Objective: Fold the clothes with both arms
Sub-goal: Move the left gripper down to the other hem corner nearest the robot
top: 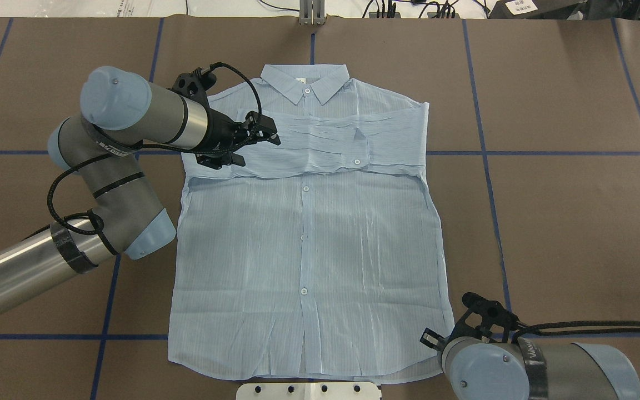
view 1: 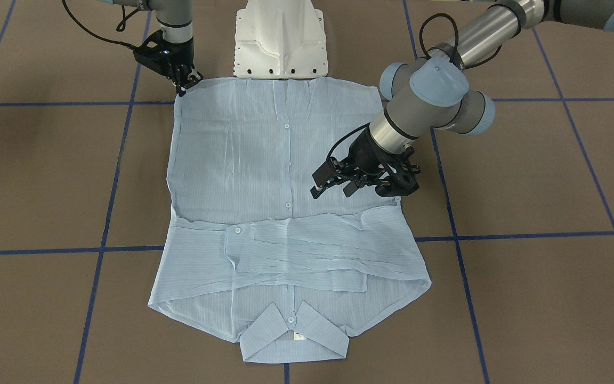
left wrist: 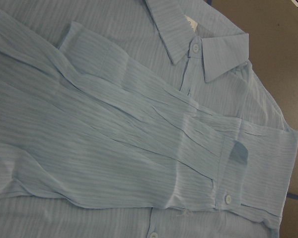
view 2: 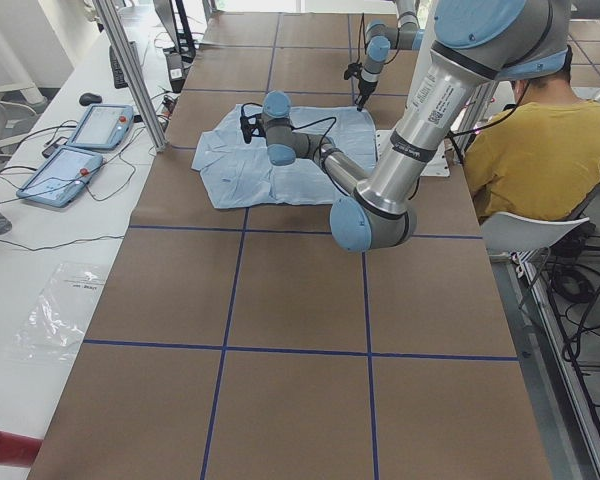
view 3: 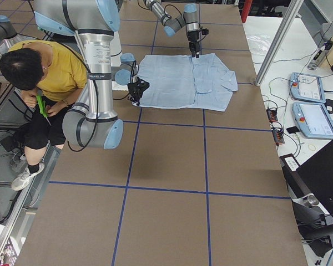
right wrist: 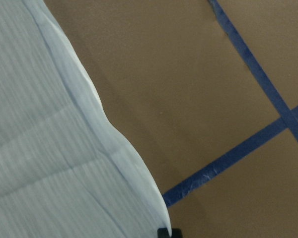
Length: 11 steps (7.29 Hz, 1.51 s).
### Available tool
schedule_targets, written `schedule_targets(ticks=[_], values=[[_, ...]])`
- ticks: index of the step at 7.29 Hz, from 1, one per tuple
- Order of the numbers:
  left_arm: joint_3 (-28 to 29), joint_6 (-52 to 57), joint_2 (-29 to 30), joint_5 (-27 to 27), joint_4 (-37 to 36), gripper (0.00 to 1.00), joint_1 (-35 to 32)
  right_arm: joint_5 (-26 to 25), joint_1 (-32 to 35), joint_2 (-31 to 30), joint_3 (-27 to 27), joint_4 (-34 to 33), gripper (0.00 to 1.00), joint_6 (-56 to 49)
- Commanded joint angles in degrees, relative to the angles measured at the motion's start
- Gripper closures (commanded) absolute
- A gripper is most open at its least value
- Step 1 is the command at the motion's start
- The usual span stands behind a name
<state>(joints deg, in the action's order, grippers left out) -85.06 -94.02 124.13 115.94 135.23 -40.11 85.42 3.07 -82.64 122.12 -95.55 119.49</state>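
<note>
Right pincer (view 1: pixel 183 81) sits at the hem corner of the striped shirt (view 1: pixel 243 154), its tips hidden overhead by its own wrist (can't tell if clamped). Left pincer (view 1: pixel 333 184) is spread apart over the shirt's side, near the folded sleeves (view 1: pixel 296 250). Shirt lies flat on the brown tabletop (view 1: pixel 552 160) with a blue tape grid (view 1: pixel 525 234). A seated person in yellow (view 2: pixel 550 150) is partly hidden behind the near arm.
</note>
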Motion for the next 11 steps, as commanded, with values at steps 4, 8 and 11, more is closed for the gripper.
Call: schedule_targets(ticks=[4,8,11], values=[[-27.90,-2.66,-18.68,-12.75,-16.83,0.01,14.41,0.63,1.23,0.20,2.59,-0.43,1.00,-0.32],[-32.79,-9.71,-24.71,-21.99,-25.26,0.01,26.46,0.63,1.15,0.37,2.42,-0.43,1.00,-0.14],[-33.59,-13.99,-28.93,-22.08,-25.36,0.02,29.47,0.54,1.15,0.29,2.16,-0.43,1.00,-0.14]])
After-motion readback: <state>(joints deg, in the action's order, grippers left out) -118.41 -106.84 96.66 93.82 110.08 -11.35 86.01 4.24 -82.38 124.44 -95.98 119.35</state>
